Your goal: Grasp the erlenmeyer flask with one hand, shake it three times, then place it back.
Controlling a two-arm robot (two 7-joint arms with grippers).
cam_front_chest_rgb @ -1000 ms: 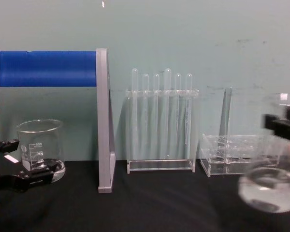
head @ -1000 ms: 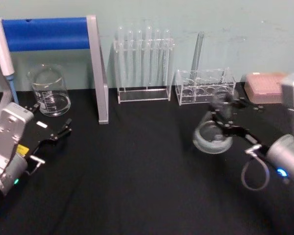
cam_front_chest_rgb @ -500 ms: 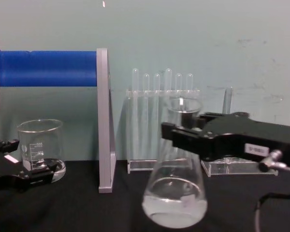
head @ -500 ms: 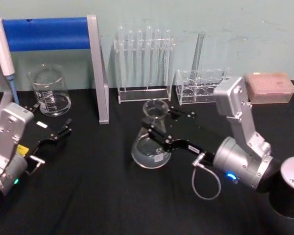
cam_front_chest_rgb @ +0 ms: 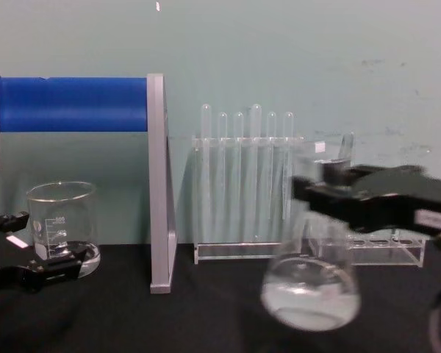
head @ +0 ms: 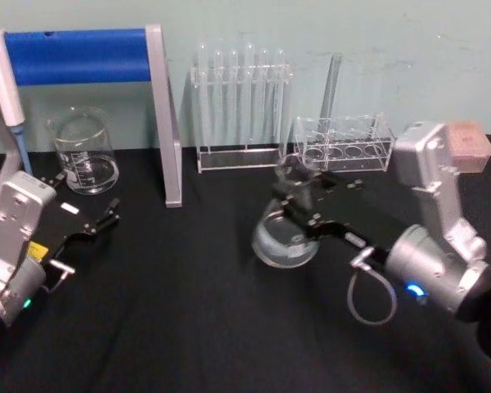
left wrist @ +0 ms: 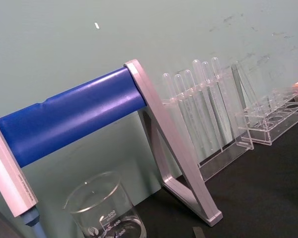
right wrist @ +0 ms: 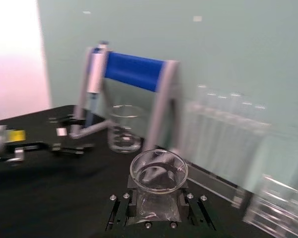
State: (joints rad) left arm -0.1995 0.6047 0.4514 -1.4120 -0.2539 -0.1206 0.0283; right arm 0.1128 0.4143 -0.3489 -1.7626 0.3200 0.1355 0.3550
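Right now my right gripper (head: 295,192) is clenched on the neck of the erlenmeyer flask (head: 282,233). Its long axis runs near upright, rim up and wide body down, over the black table (head: 204,311) right of the middle. Close behind it stand the tall test-tube rack (head: 240,106) and the low rack (head: 344,146). The beaker (head: 82,151) sits well apart on my left, near my left gripper (head: 88,196), whose fingers are spread. The flask's base is lifted clear of the cloth.
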